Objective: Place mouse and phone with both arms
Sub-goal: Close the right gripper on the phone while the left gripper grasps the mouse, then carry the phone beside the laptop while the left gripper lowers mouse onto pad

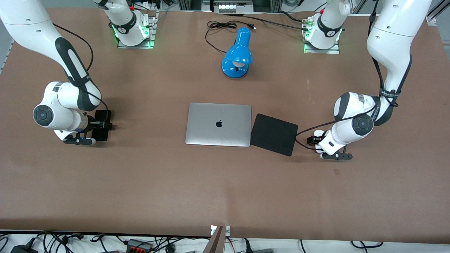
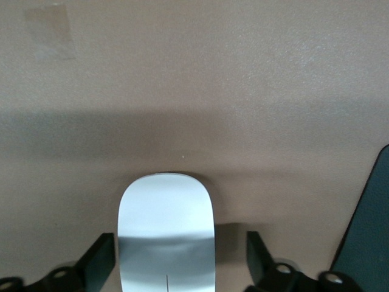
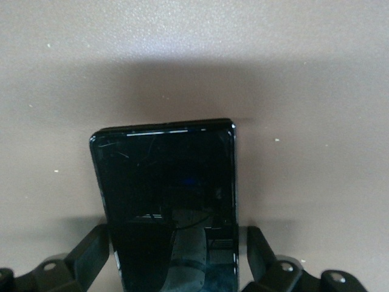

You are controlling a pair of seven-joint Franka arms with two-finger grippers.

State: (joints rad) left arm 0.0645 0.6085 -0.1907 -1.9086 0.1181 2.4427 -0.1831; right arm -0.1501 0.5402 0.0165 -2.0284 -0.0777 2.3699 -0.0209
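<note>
only the wrist views show gaps: left gripper (image 2: 180, 261) fingers apart around the mouse (image 2: 166, 234); right gripper (image 3: 180, 258) fingers apart around the phone (image 3: 167, 201).

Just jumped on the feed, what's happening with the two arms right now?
Each arm is low at its own end of the table, over one item. The left hand has its open fingers on either side of the white mouse, just beside the black mouse pad. The right hand straddles the black phone the same way, fingers open. The closed laptop and blue lamp sit untouched mid-table.
</note>
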